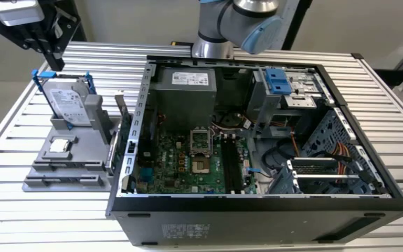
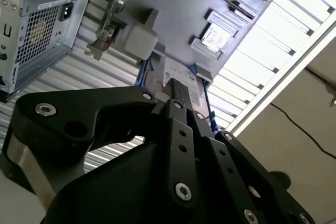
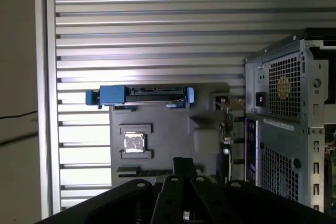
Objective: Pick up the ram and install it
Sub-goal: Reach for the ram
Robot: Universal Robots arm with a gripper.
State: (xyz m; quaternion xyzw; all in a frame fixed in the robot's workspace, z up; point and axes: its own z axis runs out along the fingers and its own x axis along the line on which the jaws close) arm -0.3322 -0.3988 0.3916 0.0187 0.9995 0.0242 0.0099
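Ram (image 1: 122,111) not picked up, not installed. It stands on edge in the grey holder (image 1: 69,181), along the holder's end nearest the exterior camera.

Sweep of the exterior view, starting from its left:
- Gripper (image 1: 56,65) hangs above the far left corner of the holder, pointing down, well apart from the ram. Jaws look closed on each other with nothing between them. Both wrist views agree: the linkages meet at one central bar.
- Below the gripper, the hard drive (image 1: 69,102) in its blue frame stands upright at the far end of the holder.
- Nearer the camera, the square silver processor chip (image 1: 61,146) lies flat in its pocket on the holder.
- Then the ram at the holder's near end.
- Next is the open case, lying on its side on the slatted table (image 1: 19,220). The motherboard (image 1: 177,163) lies flat in the bottom. The black memory slots (image 1: 231,164) run just right of the CPU socket (image 1: 200,152).
- The grey power supply (image 1: 187,92) sits in the far left corner of the case, and the blue-fronted drive bay (image 1: 280,81) is further right along the far wall.
- Arm base (image 1: 219,31) stands behind the case.
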